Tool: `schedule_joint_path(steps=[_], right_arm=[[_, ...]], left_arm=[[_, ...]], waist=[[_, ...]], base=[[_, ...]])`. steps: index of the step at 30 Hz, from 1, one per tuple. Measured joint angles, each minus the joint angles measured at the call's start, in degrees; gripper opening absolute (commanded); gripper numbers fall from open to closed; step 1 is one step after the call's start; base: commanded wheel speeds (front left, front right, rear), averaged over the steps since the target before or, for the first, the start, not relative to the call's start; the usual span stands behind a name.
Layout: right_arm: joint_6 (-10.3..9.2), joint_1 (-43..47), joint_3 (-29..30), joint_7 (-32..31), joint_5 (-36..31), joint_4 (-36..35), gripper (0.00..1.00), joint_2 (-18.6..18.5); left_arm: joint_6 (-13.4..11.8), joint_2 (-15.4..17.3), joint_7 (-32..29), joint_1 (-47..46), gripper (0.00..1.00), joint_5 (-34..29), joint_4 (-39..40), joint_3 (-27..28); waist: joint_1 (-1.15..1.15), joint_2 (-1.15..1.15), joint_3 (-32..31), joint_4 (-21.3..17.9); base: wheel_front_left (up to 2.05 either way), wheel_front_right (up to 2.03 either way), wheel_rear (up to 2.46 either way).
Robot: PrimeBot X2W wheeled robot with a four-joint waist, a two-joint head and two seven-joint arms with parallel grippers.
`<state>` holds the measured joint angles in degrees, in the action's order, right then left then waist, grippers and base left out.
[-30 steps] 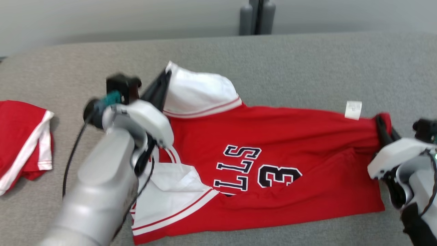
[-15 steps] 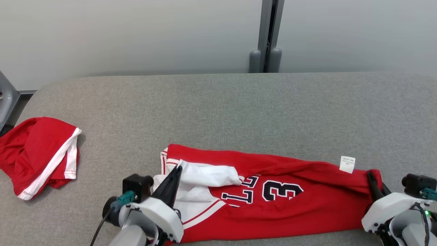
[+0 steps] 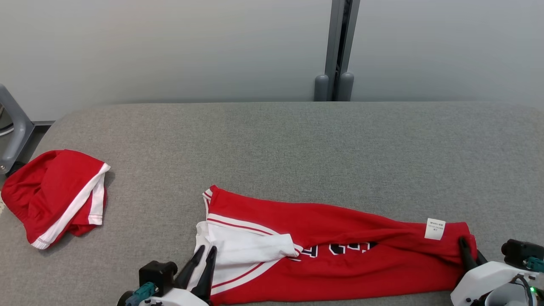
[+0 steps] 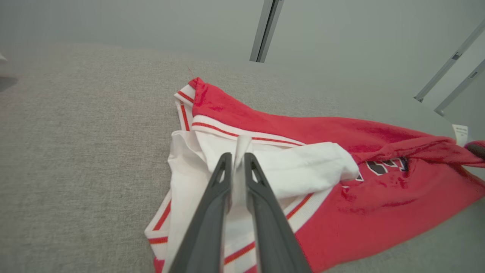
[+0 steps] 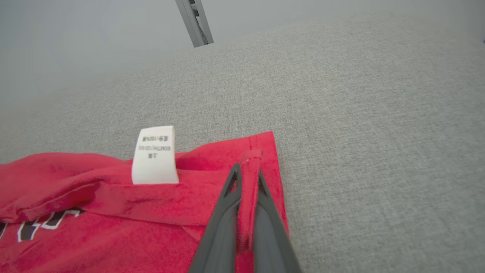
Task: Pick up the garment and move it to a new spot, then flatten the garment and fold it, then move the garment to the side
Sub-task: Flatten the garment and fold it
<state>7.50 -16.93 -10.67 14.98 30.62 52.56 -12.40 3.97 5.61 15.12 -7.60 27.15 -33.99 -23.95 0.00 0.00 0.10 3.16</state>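
red garment (image 3: pixel 361 276), folded lengthwise; left end effector (image 4: pixel 237 157) clamps its white end, right end effector (image 5: pixel 248 167) the other.

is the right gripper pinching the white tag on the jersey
No, the right gripper is shut on a red corner of the jersey, and the tag stands apart beside it.

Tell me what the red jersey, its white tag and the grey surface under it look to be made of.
The jersey: soft knit, likely polyester, matte; it drapes in loose folds. The tag: thin woven or printed ribbon, stands stiffly. The surface: grey woven upholstery-like cloth, visible weave, probably padded; rounded edge.
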Motion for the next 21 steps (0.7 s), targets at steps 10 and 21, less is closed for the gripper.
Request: schedule_joint_path(steps=[10,21], right_arm=[[0.0,0.02,2.35,0.01,0.16,0.09,1.0,0.9],[-0.09,-1.92,-0.67,-1.35,2.5,7.39,0.0,2.05]], left_arm=[[-3.02,-1.19,0.01,3.8,1.0,-7.77,6.46,7.31],[-1.2,-2.64,0.0,4.58,1.0,-10.87,7.14,10.2]], waist=[[0.0,0.0,0.97,0.32],[0.0,0.0,2.22,1.71]], base=[[0.0,0.0,0.0],[0.0,0.0,0.0]])
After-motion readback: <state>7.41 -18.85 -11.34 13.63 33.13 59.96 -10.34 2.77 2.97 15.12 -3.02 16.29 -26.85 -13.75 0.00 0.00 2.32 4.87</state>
